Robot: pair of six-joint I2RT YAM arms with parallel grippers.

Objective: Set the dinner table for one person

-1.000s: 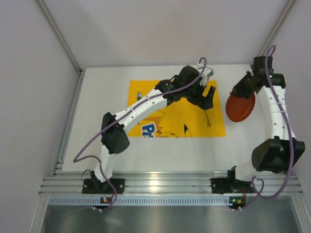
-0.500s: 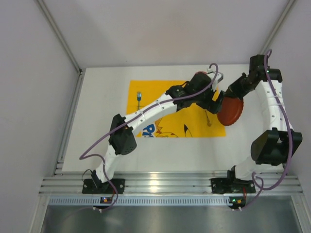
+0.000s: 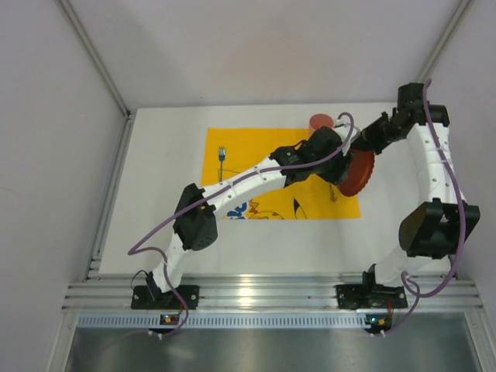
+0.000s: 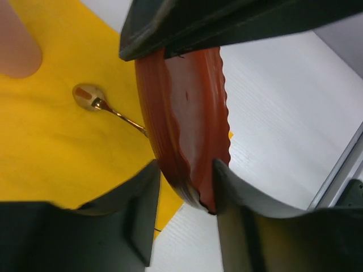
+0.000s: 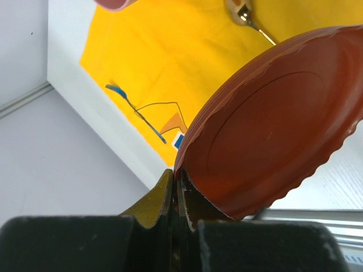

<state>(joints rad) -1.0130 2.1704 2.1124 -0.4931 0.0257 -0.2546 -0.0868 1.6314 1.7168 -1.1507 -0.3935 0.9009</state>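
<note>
Handover over the right edge of the yellow mat (image 3: 256,147): right pincer (image 5: 174,187) pinches the red plate (image 3: 356,172); left pincer (image 4: 184,170) straddles it, grip unconfirmed. Verify your left hold before releasing.

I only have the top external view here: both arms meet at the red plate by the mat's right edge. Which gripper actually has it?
Observer: The right wrist view shows the right gripper pinched shut on the rim of the plate.
Operator: And the left one?
Observer: In the left wrist view the left gripper has a finger on each side of the plate's lower edge, close against it; a firm grip I cannot confirm.
Operator: Anything beneath it?
Observer: A gold spoon lies on the yellow mat, its handle running behind the plate.
</note>
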